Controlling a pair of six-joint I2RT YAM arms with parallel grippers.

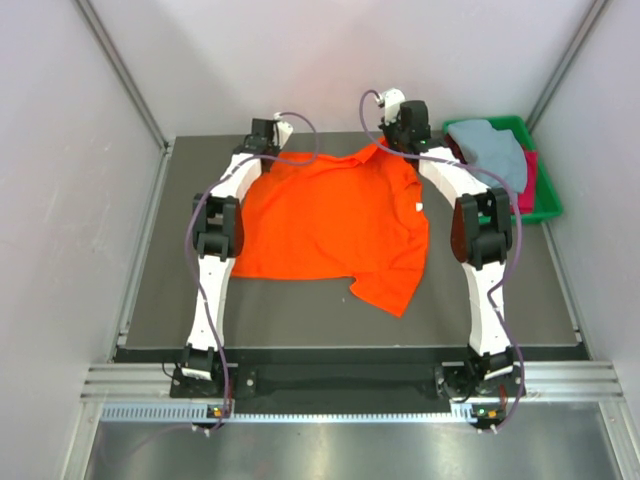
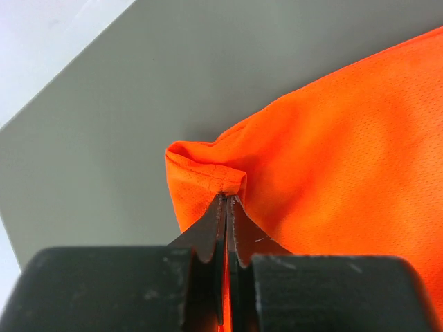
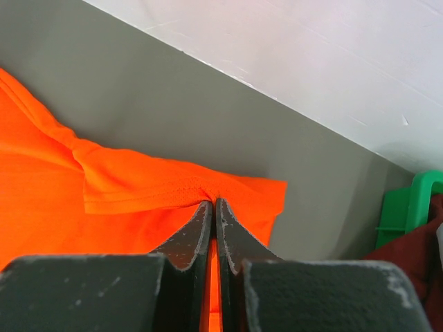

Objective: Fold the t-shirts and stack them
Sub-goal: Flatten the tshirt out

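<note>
Barely started: left gripper and right gripper clamped the unfolded orange t-shirt; other t-shirts lay in tray.

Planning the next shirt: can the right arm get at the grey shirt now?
Likely not yet: the right pincer is shut on the orange shirt. The grey shirt lies uncovered in the tray beside it.

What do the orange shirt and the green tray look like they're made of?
The orange t-shirt: thin matte mesh knit, probably synthetic; tiny pinholes show and it bunches softly. The green tray: apparently rigid moulded plastic, with a smooth, straight rim.
</note>
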